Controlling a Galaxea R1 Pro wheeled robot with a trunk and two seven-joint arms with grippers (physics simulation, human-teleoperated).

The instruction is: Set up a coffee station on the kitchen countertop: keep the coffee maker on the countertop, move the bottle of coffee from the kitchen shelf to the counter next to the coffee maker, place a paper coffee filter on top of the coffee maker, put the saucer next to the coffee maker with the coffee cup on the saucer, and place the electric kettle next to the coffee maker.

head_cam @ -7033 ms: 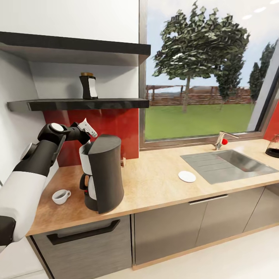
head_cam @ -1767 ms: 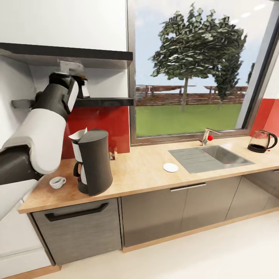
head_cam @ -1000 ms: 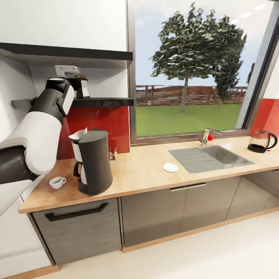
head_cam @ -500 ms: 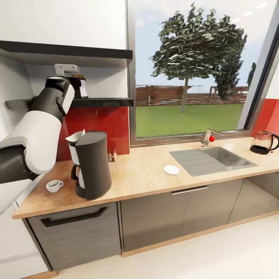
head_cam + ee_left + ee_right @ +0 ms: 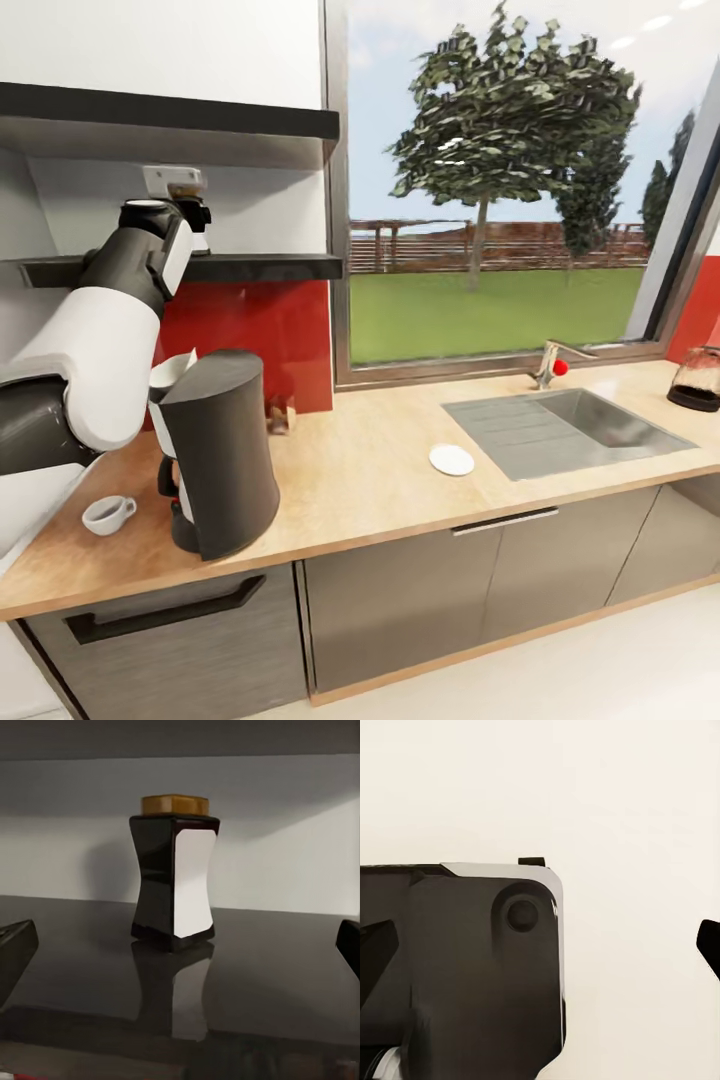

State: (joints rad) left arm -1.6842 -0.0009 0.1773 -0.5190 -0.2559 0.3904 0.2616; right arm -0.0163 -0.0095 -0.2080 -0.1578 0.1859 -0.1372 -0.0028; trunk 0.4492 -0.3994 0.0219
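The bottle of coffee (image 5: 174, 870) is standing upright on the kitchen shelf (image 5: 260, 266), its long axis vertical, the gold-yellow cap on top and the white label turned toward the left wrist camera. In the head view most of the bottle (image 5: 197, 222) is sitting behind the left arm's wrist, so little more than a dark sliver is showing. The left claw (image 5: 180, 945) is hovering level with the shelf and facing the bottle, its two dark fingertips (image 5: 15, 949) spread wide at either edge of the wrist view with the bottle between them and touching neither (the claw is plainly parted and empty).

Below, on the worktop (image 5: 360, 480), the coffee maker (image 5: 215, 450) is standing upright, turned so that its dark curved back is hiding most of the carafe. The paper coffee filter (image 5: 170, 372) is poking up behind its top edge, partly covered. The coffee cup (image 5: 106, 514) is sitting just beside the machine, the saucer (image 5: 451, 460) lying well apart near the sink (image 5: 570, 430). The electric kettle (image 5: 697, 378) is being cut off by the frame's edge.

The right claw (image 5: 540, 945) is hanging with its fingertips spread apart, nothing between them.
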